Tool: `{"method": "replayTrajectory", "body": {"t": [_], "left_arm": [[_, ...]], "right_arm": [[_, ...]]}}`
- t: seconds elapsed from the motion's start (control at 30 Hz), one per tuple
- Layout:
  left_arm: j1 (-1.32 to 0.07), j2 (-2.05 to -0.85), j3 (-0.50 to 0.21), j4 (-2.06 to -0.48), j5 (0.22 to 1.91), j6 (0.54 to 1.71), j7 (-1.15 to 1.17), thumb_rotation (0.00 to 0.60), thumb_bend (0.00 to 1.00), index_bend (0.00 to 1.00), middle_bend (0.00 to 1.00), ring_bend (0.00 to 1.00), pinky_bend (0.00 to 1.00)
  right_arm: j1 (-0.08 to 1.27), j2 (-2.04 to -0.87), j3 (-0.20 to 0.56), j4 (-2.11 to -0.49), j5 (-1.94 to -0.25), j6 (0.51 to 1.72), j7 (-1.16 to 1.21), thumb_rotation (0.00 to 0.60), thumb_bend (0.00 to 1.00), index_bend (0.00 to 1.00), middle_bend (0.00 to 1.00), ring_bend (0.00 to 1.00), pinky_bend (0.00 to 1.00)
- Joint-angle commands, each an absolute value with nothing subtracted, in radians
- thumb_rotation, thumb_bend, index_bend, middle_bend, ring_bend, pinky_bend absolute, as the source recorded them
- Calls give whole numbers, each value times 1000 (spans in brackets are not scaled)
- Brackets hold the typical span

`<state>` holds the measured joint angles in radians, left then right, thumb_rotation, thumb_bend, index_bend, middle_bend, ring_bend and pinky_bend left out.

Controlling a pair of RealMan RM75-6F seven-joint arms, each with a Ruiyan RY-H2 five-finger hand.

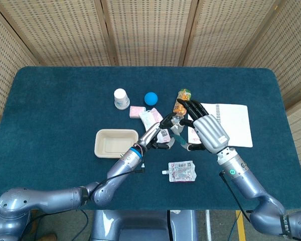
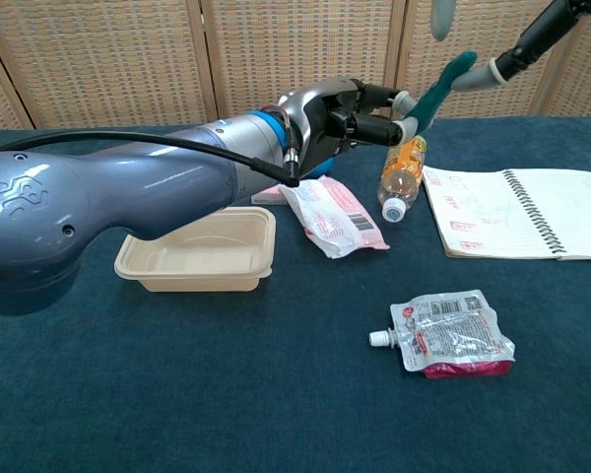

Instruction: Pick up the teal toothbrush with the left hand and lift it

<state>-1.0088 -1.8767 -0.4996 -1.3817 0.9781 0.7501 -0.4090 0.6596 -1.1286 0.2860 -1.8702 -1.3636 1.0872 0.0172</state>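
Note:
The teal toothbrush (image 1: pixel 180 140) is off the table, its handle pinched in my left hand (image 1: pixel 159 134) above the pink packets. In the chest view the toothbrush (image 2: pixel 435 91) slants up to the right out of the left hand (image 2: pixel 343 113), above the orange bottle. My right hand (image 1: pixel 206 131) hovers just right of the brush, fingers spread and holding nothing. In the chest view only its fingers (image 2: pixel 532 34) show at the top right, and one fingertip reaches the brush's upper end.
A beige tray (image 1: pixel 98 143) sits left of the left hand. An orange bottle (image 2: pixel 402 172), a pink packet (image 2: pixel 333 217), an open notebook (image 2: pixel 512 212) and a foil pouch (image 2: pixel 451 333) lie on the blue cloth. Behind them are a white cup (image 1: pixel 121 98) and a blue ball (image 1: pixel 150 98).

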Motion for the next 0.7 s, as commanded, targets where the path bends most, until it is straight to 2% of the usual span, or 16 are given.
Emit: {"method": "replayTrajectory", "body": {"t": [0.03, 0.7], "left_arm": [[-1009, -1877, -498, -1383, 978, 750, -407, 600, 549, 741, 0, 0, 0], [-1009, -1876, -488, -1391, 980, 755, -400, 600, 549, 739, 0, 0, 0]], "right_arm": [[661, -1128, 285, -1871, -1362, 1087, 17, 600, 358, 560, 53, 0, 0], [668, -1125, 268, -1870, -1363, 1081, 5, 600, 459, 579, 66, 0, 0]]}}
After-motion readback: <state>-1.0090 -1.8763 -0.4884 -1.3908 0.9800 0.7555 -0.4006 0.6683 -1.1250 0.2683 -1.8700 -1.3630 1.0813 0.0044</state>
